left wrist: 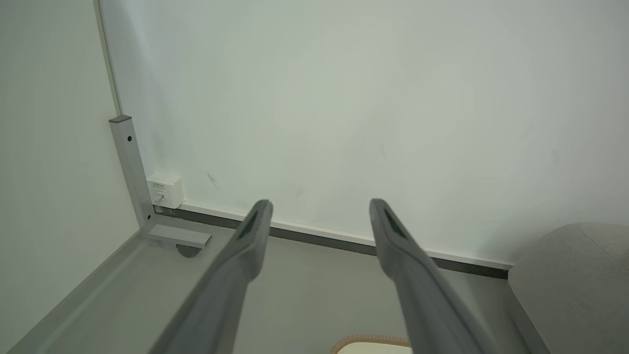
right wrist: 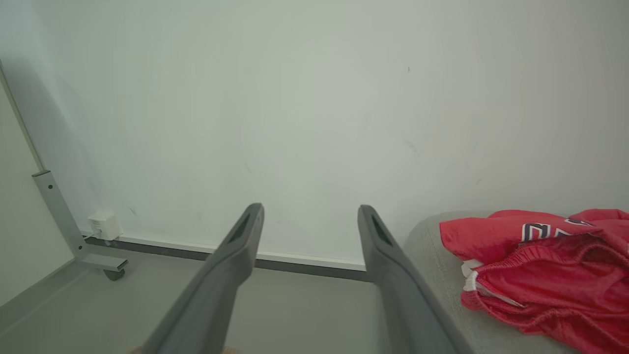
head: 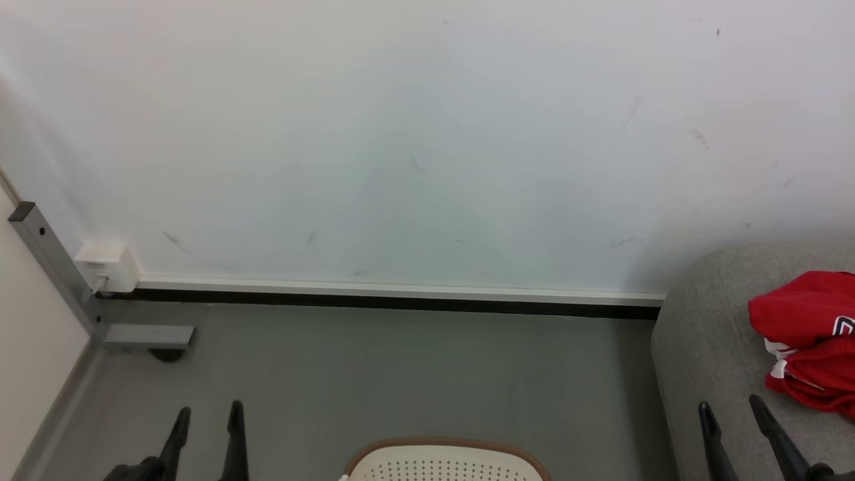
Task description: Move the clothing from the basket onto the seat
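Both grippers are empty with their dark fingers spread apart. In the head view the left gripper (head: 208, 409) rises from the lower left over the grey floor (head: 401, 374), and the right gripper (head: 729, 404) rises from the lower right, over the front edge of the sofa (head: 708, 347). Neither one touches anything.

The red jersey (head: 808, 334) lies crumpled on the light grey sofa seat, at the right edge of the head view and just beyond the right gripper's fingertips. White trim shows along its folded edges. In the right wrist view, black characters with white outlines run across a fold near the top of the cloth. They are creased and partly hidden, so they cannot be read.

The laundry basket (head: 444, 442) sits on the floor at the bottom middle of the head view, between the two grippers. Its tan-brown rim and a strip of white perforated plastic are in view, and no red cloth is visible in that part.

Behind everything stands a pale wall (head: 427, 133) with a few scuff marks, and a white and black baseboard (head: 401, 297) runs along its foot. At the left corner, a grey metal post (head: 50, 260) leans up from a short foot with a dark caster under it. A small white box (head: 107, 265) sits on the wall beside the post. The left wrist view shows faint print on its face, too small to read.
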Robot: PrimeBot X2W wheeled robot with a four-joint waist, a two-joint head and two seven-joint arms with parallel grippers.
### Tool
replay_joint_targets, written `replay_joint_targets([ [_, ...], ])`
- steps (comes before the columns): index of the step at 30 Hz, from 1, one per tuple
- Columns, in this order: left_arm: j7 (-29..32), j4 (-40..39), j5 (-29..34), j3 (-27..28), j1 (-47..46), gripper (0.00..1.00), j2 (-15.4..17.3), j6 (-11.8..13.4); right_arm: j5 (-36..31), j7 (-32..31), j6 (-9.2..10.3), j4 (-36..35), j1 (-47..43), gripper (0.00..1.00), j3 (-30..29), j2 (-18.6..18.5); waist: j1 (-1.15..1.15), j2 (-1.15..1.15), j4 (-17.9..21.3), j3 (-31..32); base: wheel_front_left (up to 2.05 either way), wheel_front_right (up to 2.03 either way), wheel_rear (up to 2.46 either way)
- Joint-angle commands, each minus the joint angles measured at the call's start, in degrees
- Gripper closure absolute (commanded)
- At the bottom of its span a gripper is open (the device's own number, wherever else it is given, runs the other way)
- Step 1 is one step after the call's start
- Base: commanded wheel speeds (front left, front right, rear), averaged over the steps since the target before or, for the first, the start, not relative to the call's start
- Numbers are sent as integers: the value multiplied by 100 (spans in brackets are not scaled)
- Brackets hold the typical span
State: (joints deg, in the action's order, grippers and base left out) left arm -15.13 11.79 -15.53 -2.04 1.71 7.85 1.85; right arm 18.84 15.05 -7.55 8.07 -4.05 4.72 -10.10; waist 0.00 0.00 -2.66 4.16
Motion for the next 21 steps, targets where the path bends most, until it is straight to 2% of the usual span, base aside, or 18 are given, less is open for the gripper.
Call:
replay_joint_targets([
  [1, -3, 99, 107, 88, 72, 0, -60, -89, -149, 16, 13, 92, -117, 0, 7, 3, 0, 0, 20, 5, 0, 0, 0],
  [9, -3, 376, 358, 367, -65, 0, -217, -420, -395, 16, 13, 150, -5, 0, 136, 0, 0, 0, 90, -34, 0, 0, 0],
  [21, -3, 476, 471, 603, -116, 0, -393, -585, -400, 16, 13, 183, 55, 0, 90, -30, 0, 0, 135, -67, 0, 0, 0],
])
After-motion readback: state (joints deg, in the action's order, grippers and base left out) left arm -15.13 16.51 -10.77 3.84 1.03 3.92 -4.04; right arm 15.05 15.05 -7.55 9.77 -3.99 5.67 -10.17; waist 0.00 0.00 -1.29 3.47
